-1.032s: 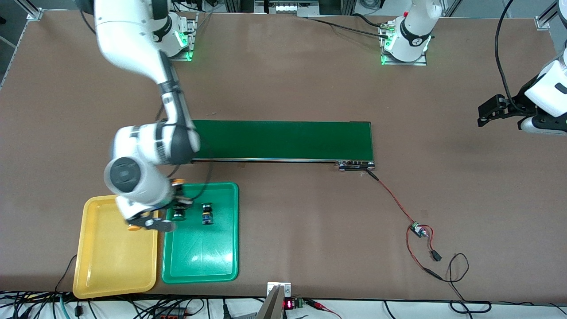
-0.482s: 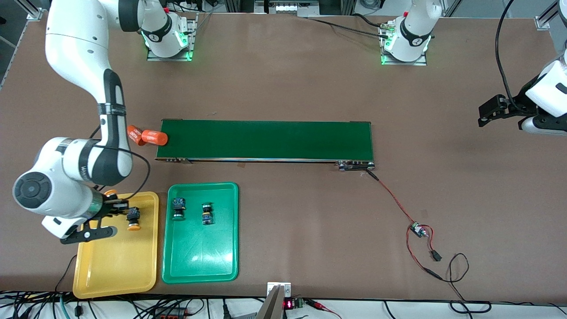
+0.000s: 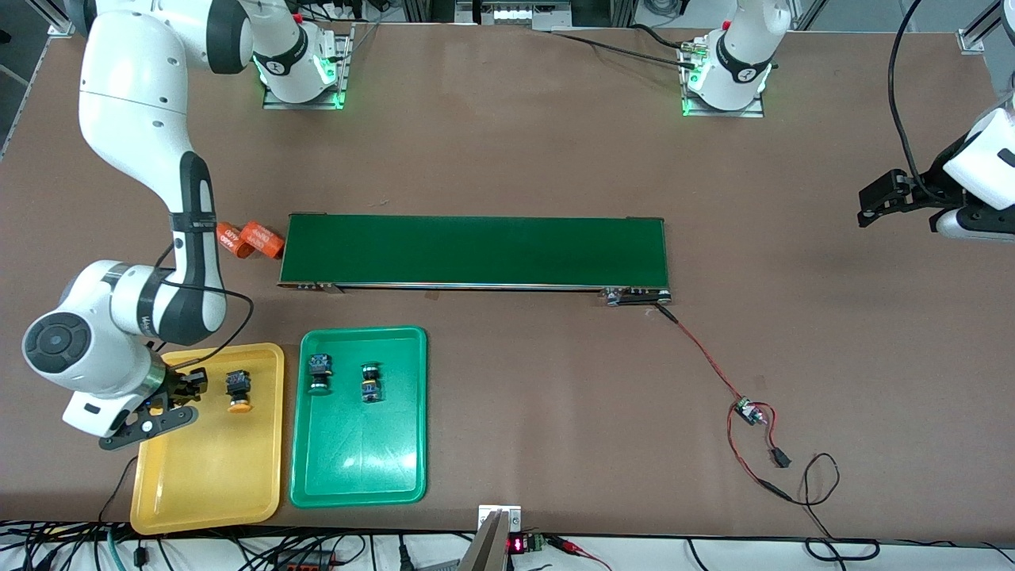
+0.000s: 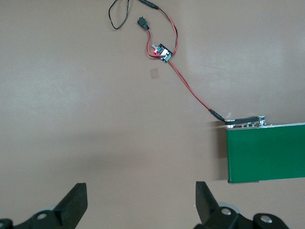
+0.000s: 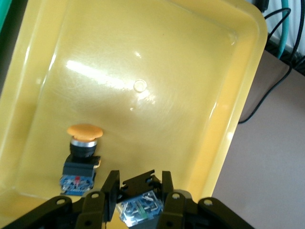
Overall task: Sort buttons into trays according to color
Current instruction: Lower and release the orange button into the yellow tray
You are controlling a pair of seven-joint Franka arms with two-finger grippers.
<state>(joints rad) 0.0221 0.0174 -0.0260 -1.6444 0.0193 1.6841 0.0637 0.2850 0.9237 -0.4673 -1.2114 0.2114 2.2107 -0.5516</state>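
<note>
Yellow tray sits at the right arm's end of the table, near the front camera, with the green tray just beside it toward the left arm's end. One orange-capped button lies on its side in the yellow tray, in the part farther from the front camera; right wrist view shows it too, orange cap and dark blocky body resting on the tray floor. Two more buttons in the green tray, side by side in its farther part: a green-capped button and a second dark button, cap colour hard to tell

Right gripper hovers over the yellow tray's edge on the right arm's side, fingers pinched on a fourth button: right wrist view shows its blue-black body clamped between the two pads, above the tray floor, cap not visible

Left gripper waits up in the air over bare table at the left arm's end, well apart from both trays, fingers spread wide, nothing between them

Dark-green conveyor belt runs across mid table, farther from the camera than the trays. Two orange cylinders with white print lie at its end toward the right arm. Red wire leads from the belt's other end to a small circuit board
</note>
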